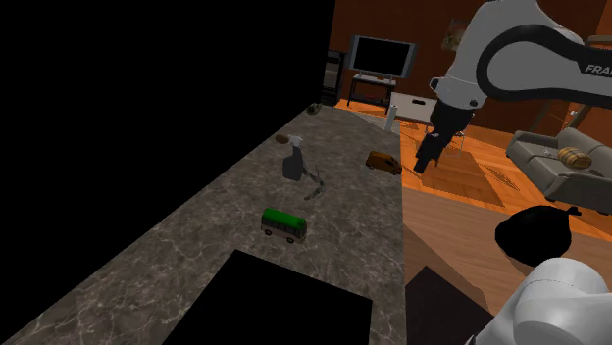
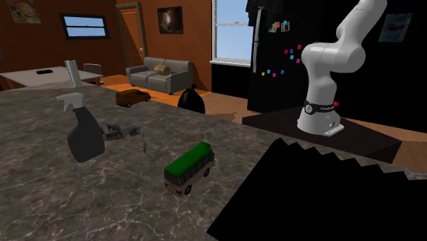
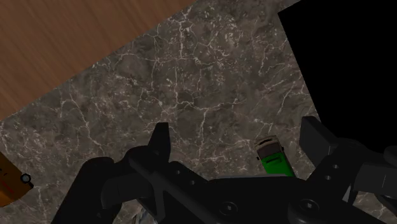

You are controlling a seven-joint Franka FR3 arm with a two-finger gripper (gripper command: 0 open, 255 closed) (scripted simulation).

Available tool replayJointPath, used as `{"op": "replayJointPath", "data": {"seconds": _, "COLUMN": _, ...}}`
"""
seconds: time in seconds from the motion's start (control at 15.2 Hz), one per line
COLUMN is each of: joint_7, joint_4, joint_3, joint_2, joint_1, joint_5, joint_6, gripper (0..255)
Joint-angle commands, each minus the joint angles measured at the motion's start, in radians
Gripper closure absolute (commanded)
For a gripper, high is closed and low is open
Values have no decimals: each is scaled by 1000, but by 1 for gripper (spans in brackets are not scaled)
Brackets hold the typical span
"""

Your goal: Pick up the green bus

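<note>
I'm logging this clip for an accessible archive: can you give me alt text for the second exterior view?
A green-roofed bus stands on a dark marbled counter, with a dark spray bottle toward the view's left and an orange toy car farther back. The white arm rises from its stand at the right.

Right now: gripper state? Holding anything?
Gripper: open, fingers apart, holding nothing. The green bus sits on the counter, not grasped.

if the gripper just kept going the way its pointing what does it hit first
Probably the bare marble counter, seen straight ahead of the open gripper. The green bus sits off to one side of that line, so likely missed.
</note>
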Motion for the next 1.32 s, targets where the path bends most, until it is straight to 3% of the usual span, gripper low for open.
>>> {"op": "replayJointPath", "data": {"seconds": 0.0, "joint_7": 0, "joint_4": 0, "joint_3": 0, "joint_2": 0, "joint_1": 0, "joint_5": 0, "joint_6": 0, "gripper": 0}}
{"op": "replayJointPath", "data": {"seconds": 0.59, "joint_7": -9, "joint_4": -24, "joint_3": 12, "joint_2": 252, "joint_1": 50, "joint_5": 18, "joint_6": 266, "gripper": 0}}
{"op": "replayJointPath", "data": {"seconds": 1.25, "joint_7": -29, "joint_4": 67, "joint_3": 35, "joint_2": 593, "joint_1": 97, "joint_5": 37, "joint_6": 505, "gripper": 0}}
